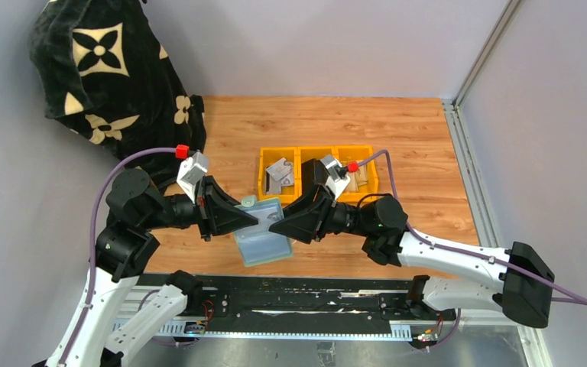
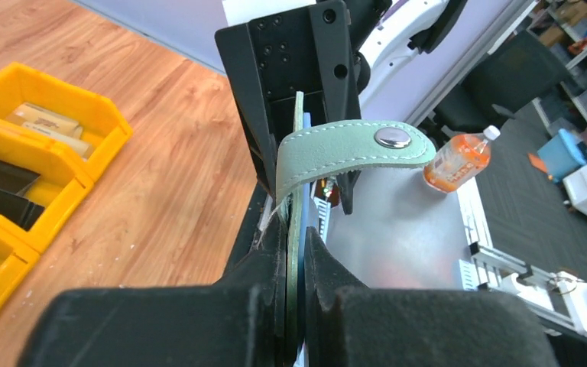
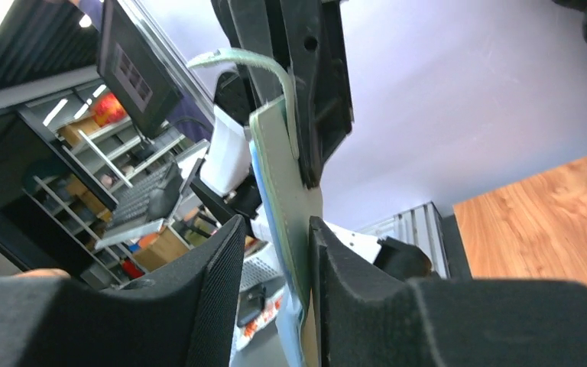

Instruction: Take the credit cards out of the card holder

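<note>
Closest to the lens in the left wrist view, your left end effector has both black pads pressed tight on the thin edge of the card holder, with no gap on either side. That arm is the anchor, fixing the wallet while the other arm works. From above, the sage-green card holder hangs mid-frame, lifted off the tabletop between both arms, its grey-blue pocket face turned up toward the overhead camera. Holding it raised likely gives each arm an edge that a flat-lying wallet would hide. Its closure tab curls loose over the top edge with the snap stud undone, so nothing locks it shut. Your right end effector straddles the opposite edge with its jaws partly apart. The wallet leans on one pad and a gap shows beside the other, so I judge it is not clamped. You cannot make out any credit cards in these views, and whether they sit in the pockets is hidden. Yellow bins stand just beyond, upper middle of the overhead frame, probably the drop spot. Aim the right arm at a card edge, not the leather.
</note>
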`<state>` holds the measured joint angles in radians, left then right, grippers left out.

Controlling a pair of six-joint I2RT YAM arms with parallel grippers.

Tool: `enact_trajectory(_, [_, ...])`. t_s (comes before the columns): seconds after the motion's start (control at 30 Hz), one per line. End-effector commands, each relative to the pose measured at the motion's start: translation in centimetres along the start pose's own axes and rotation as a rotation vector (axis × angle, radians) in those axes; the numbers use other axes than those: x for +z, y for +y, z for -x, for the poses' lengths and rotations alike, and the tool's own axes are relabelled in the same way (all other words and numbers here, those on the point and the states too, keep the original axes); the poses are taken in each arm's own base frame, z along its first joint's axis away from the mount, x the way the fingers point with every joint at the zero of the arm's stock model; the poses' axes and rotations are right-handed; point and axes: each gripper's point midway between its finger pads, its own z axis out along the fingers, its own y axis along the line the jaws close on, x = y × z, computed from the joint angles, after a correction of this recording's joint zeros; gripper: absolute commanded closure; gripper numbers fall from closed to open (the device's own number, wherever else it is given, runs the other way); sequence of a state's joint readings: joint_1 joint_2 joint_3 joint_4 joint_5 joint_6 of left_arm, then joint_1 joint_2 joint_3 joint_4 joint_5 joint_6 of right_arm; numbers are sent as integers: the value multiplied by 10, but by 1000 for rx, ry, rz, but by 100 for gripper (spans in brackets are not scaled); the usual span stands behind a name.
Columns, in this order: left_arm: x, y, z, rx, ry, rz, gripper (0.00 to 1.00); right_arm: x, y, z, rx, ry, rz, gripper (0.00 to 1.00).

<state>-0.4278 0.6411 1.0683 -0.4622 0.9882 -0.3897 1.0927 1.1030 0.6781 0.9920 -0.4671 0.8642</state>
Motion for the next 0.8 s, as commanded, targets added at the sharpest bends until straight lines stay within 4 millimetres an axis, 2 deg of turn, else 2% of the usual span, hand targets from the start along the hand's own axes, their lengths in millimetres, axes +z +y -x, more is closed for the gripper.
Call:
enact_trajectory(0.0, [2, 4, 5, -27, -39, 23, 100, 1, 17, 21, -4, -96, 78, 70])
enact_trajectory(0.1, [0, 9, -3, -35, -19, 47, 100, 2, 13, 12, -1, -10, 38, 98])
enact_trajectory(0.13, [0, 10, -5, -33, -11, 56, 98, 3, 9, 7, -8, 43, 6, 100])
enact_trajectory(0.27, [0, 9, -23, -33, 77, 12, 66, -8, -5, -21, -39, 354, -156, 100])
enact_trajectory(0.33, [0, 5, -37, -67, 143, -44, 61, -18, -9, -35, -37, 486, -189, 100])
enact_trajectory(0.43, [-1, 1, -54, -138, 228, -125, 61, -25, -8, -47, -11, 642, -201, 100])
enact_trajectory(0.57, [-2, -7, -61, -199, 274, -210, 67, -26, -9, -56, 11, 776, -195, 100])
enact_trajectory(0.77, [-9, -21, -70, -213, 276, -284, 66, -18, -8, -50, -22, 816, -170, 100])
